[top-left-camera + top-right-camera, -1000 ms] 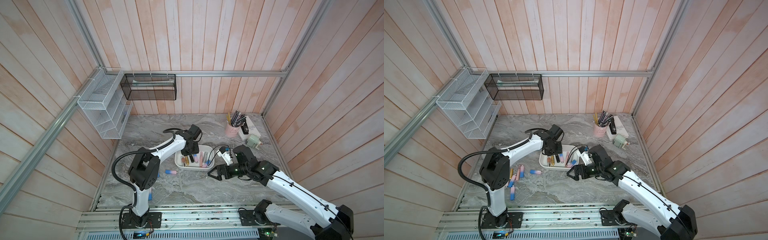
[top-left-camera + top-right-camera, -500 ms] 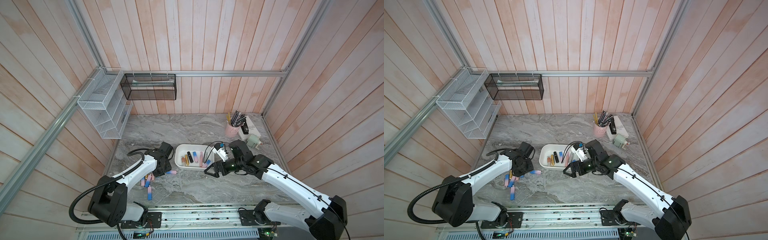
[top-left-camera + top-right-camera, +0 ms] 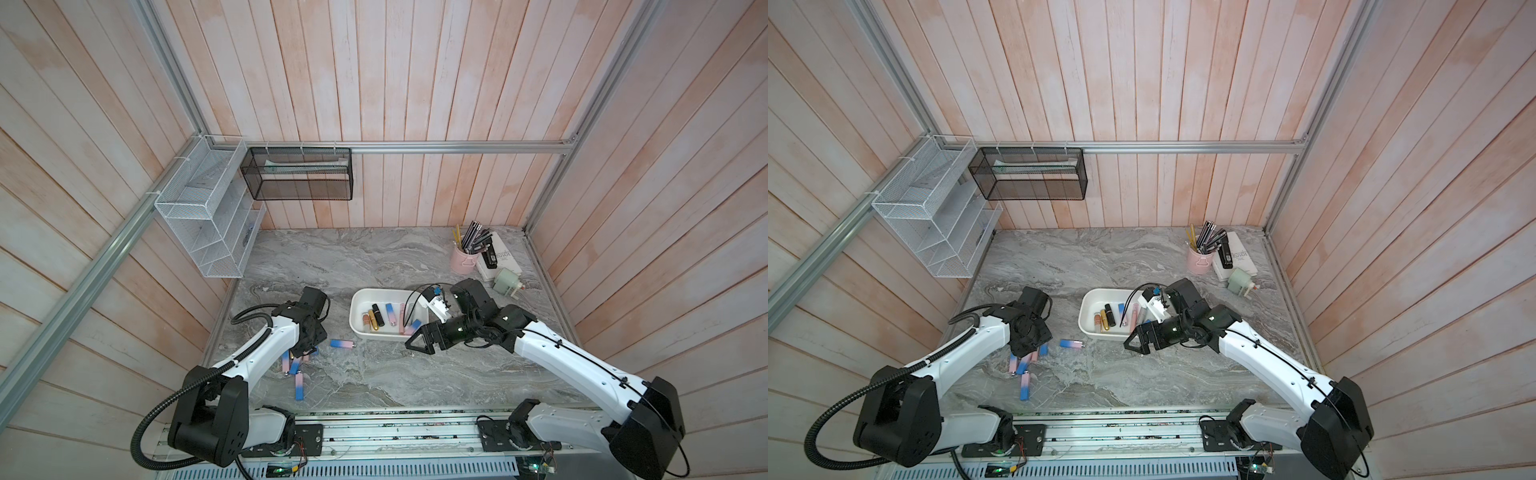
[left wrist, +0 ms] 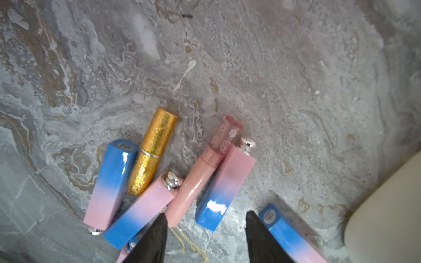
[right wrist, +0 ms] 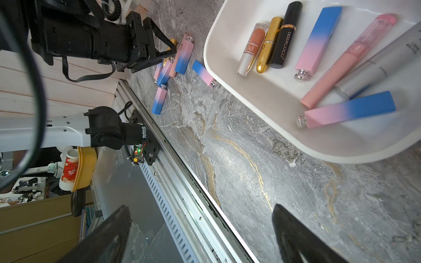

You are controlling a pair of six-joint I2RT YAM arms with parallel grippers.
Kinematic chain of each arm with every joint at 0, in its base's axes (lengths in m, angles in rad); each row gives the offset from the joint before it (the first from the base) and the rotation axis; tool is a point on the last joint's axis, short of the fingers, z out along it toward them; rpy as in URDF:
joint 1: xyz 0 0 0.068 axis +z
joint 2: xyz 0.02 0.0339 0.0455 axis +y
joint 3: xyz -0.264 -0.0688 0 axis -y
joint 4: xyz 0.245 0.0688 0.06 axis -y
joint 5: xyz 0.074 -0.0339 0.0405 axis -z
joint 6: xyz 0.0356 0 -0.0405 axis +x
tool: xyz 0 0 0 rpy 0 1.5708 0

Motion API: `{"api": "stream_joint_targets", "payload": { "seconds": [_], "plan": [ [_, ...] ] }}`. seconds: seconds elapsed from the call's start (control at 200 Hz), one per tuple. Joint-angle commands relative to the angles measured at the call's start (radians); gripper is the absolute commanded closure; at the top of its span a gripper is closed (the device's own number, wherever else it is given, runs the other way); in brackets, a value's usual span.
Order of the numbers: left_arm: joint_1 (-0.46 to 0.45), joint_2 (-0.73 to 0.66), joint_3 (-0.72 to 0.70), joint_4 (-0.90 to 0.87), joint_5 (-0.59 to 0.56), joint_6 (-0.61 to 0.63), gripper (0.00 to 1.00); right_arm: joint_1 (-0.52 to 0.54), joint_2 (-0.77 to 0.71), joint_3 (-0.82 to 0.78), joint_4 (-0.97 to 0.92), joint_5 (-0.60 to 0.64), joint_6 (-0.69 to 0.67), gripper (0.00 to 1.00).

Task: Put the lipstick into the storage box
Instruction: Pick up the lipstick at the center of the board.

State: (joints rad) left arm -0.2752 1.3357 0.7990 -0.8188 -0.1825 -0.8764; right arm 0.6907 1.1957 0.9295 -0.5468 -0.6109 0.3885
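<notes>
Claws both spread and empty: left claw over loose lipsticks, right claw beside the storage box.
Left fingers straddle the blue end of a pink-blue lipstick in a heap near the tabletop's left edge, not visibly touching it. A lone lipstick lies between heap and box. Near the tabletop's middle, the box holds several tubes; the right claw hangs just off its front rim.
</notes>
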Motion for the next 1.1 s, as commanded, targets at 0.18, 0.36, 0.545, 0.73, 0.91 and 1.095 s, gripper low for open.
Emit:
{"api": "stream_joint_targets", "payload": {
  "seconds": [0.18, 0.36, 0.545, 0.73, 0.91, 1.095],
  "plan": [
    [0.082, 0.044, -0.056, 0.108, 0.045, 0.097, 0.55, -0.007, 0.027, 0.061, -0.010, 0.006, -0.008, 0.02],
    [0.087, 0.106, -0.045, 0.144, 0.074, 0.121, 0.59, -0.010, 0.026, 0.068, -0.028, 0.016, -0.013, 0.02],
    [0.087, 0.152, -0.032, 0.167, 0.093, 0.143, 0.60, -0.017, 0.011, 0.058, -0.038, 0.020, -0.012, 0.02],
    [0.088, 0.168, -0.030, 0.173, 0.098, 0.152, 0.62, -0.029, -0.013, 0.040, -0.048, 0.025, -0.009, 0.02],
    [0.087, 0.178, -0.024, 0.176, 0.115, 0.155, 0.76, -0.037, -0.025, 0.037, -0.056, 0.021, -0.011, 0.02],
    [0.080, 0.167, 0.016, 0.147, 0.136, 0.161, 0.83, -0.039, -0.021, 0.030, -0.038, -0.043, -0.019, 0.02]
  ]
}}
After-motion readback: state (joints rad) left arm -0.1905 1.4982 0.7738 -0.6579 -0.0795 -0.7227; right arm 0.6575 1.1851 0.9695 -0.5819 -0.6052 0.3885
